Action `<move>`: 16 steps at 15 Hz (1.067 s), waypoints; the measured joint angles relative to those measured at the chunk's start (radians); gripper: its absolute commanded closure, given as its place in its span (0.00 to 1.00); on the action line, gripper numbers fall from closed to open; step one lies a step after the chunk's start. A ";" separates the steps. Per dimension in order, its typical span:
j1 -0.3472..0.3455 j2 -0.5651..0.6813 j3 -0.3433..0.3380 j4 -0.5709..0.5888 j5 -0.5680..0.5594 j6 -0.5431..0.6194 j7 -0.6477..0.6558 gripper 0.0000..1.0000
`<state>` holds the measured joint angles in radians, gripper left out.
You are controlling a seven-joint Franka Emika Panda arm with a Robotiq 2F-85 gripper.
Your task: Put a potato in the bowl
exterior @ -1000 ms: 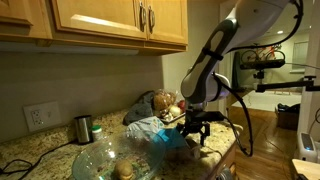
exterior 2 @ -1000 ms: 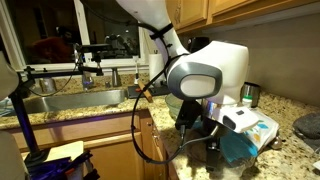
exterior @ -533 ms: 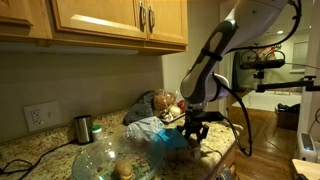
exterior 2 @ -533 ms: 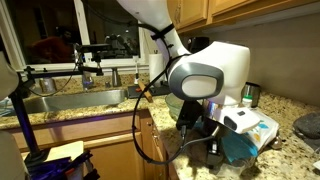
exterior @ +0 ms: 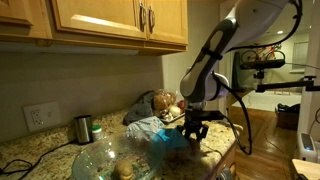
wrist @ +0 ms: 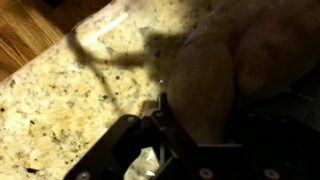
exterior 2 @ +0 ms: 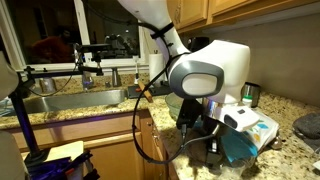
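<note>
My gripper (exterior: 194, 131) hangs low over the granite counter, just right of a blue bag (exterior: 156, 133). In the wrist view its dark fingers (wrist: 165, 122) press against a brown potato (wrist: 205, 80) that fills the gap, so the gripper (wrist: 207, 125) is shut on it. A second potato (wrist: 276, 48) lies right beside the first. The clear glass bowl (exterior: 100, 158) stands at the counter's front left, with a pale lump (exterior: 125, 171) inside. In an exterior view the arm's white wrist (exterior 2: 200, 75) hides most of the gripper (exterior 2: 206, 143).
A small metal cup (exterior: 83, 128) stands by the wall behind the bowl. A mesh bag of produce (exterior: 165, 102) sits behind the blue bag (exterior 2: 246, 134). Wooden cabinets (exterior: 110, 20) hang overhead. A sink (exterior 2: 75, 100) lies farther along the counter.
The fingers have closed in on the potato. The arm itself has stayed in place over the counter.
</note>
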<state>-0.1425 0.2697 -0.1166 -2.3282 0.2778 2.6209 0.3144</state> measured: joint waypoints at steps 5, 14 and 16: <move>0.033 -0.067 -0.002 -0.023 -0.081 -0.010 0.006 0.73; 0.061 -0.212 -0.001 -0.099 -0.269 -0.019 0.067 0.73; 0.061 -0.245 -0.001 -0.108 -0.323 -0.019 0.094 0.73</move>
<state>-0.0819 0.0243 -0.1178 -2.4360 -0.0454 2.6017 0.4083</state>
